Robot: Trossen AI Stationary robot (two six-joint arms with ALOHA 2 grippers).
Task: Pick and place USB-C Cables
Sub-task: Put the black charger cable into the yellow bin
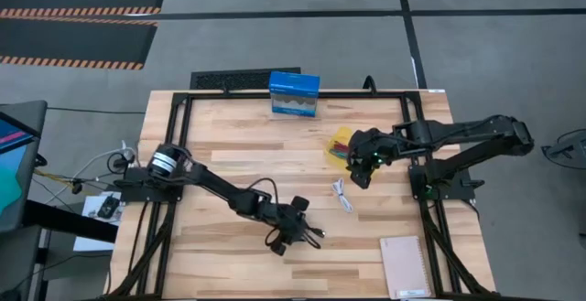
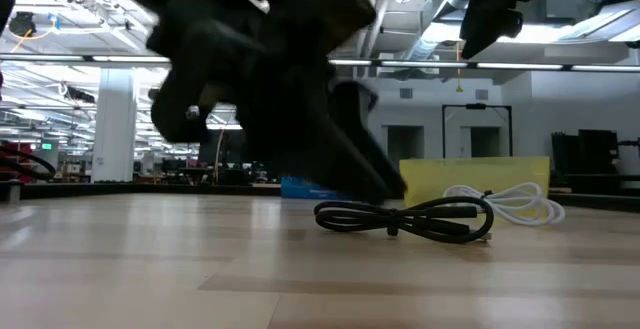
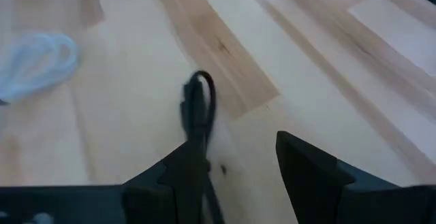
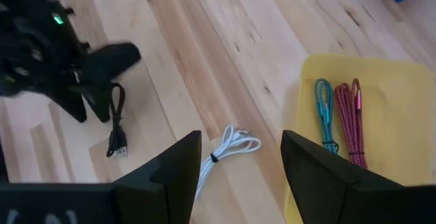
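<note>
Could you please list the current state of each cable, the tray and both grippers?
Teal cable: lying in the yellow tray.
Maroon cable: in the tray, beside the teal one.
White cable: bundled, on the table outside the tray.
Black cable: on the table, not lifted.
Left gripper: open, at the black cable.
Right gripper: open, empty, above the table near the tray.

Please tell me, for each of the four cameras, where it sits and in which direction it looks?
High view: above, straight down on the table; both arms show.
Low view: table height, looking level; left gripper close, black cable beneath.
Left wrist view: on the left arm, past its open fingers to the black cable.
Right wrist view: on the right arm, past its open fingers onto the white cable and yellow tray.
All views show the black cable.
</note>
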